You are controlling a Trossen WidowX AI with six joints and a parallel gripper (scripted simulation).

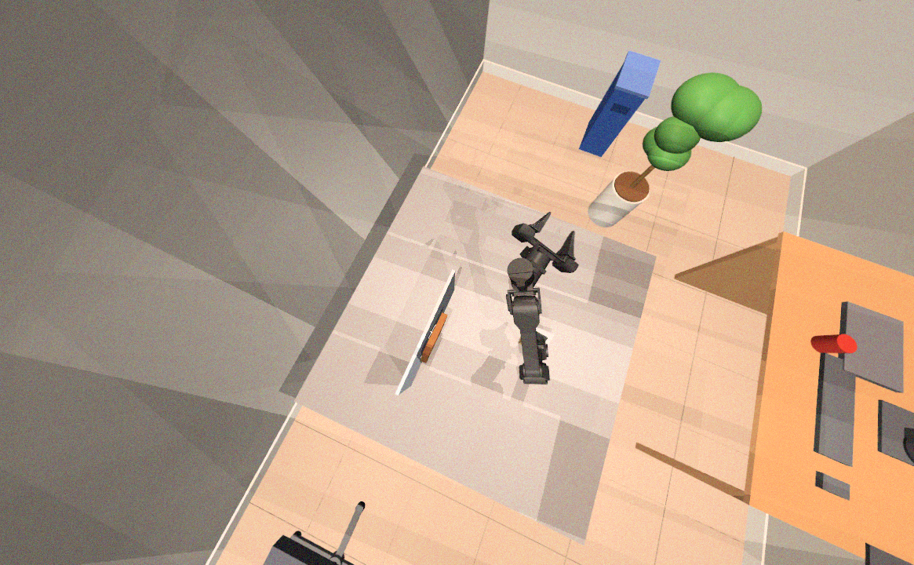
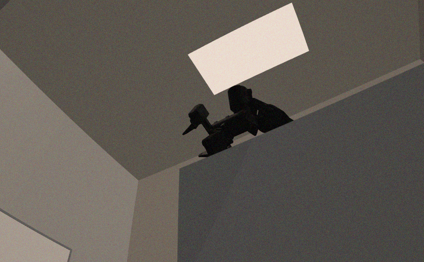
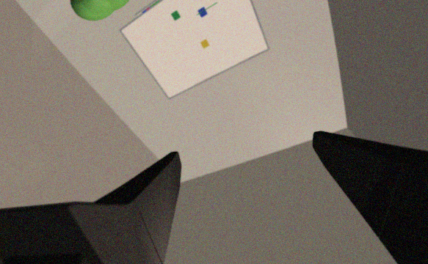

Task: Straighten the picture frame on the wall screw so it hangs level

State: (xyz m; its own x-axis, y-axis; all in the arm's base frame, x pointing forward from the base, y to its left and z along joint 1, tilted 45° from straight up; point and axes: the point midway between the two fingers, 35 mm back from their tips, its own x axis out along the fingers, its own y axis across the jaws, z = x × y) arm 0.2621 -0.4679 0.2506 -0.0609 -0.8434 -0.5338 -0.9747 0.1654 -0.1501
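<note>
The picture frame [image 1: 435, 338] shows in the top view as a narrow orange piece, seen steeply from above, against the upright white-edged panel [image 1: 409, 373]. Its tilt cannot be judged from this angle, and the screw and the notched strip are hidden. The frame does not show in the exterior view or the wrist view. My gripper [image 1: 561, 222] [image 2: 191, 145] [image 3: 246, 143] is open, with nothing between its fingers. It is well away from the frame and points away from it, toward the plant side of the room.
A potted plant [image 1: 611, 203] and a blue cabinet [image 1: 610, 115] stand beyond the gripper. An orange desk [image 1: 793, 309] with a red cylinder [image 1: 833, 344] is at the right. A whiteboard [image 3: 184, 66] on a wall shows in the wrist view.
</note>
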